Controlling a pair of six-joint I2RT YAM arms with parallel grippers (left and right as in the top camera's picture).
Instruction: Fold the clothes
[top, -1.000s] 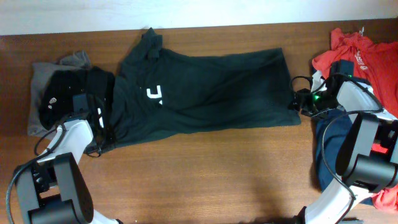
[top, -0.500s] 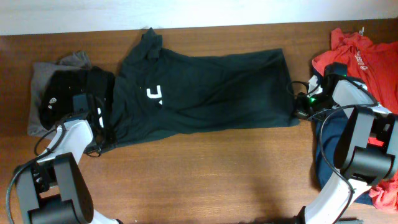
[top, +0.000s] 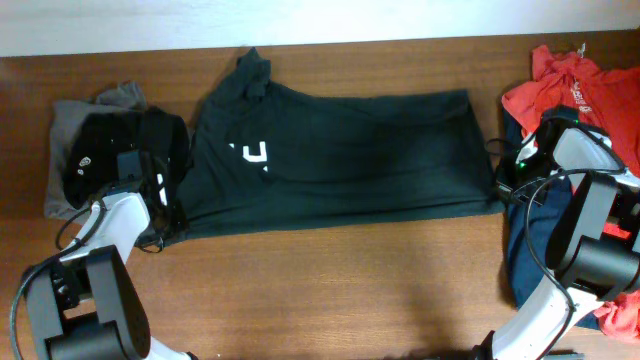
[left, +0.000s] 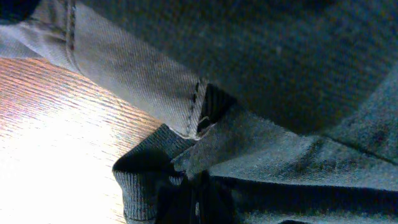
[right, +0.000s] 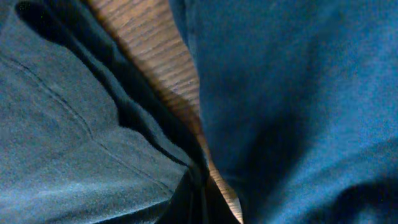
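Shirt (top: 340, 150) lies spread flat across the middle of the table (top: 350, 290), drawn out lengthwise between your two claws.

Left claw (top: 160, 195): closed, pinching the shirt's left edge, hard against the grey and black pile (top: 75, 165).
Right claw (top: 505, 185): closed on the right hem; the wrist view shows navy cloth (right: 298, 93) just beside the pinch.

Risks, as judged:
- Both pinches look thin. Pull the ends further apart and the hem may slip out of one claw.
- Lift on the left and you may drag the black cloth along, since it touches the shirt there.
- On the right, the navy garment (top: 530, 240) sits close enough to snag.
- The bunched fold at the far edge (top: 250, 65) would be trapped in any fold made now.

Surface: brown wood-grain table, bare along the near side. Red garment (top: 585, 85) heaped at far right. Beyond the far edge there is only a pale strip; you cannot tell the room from it.
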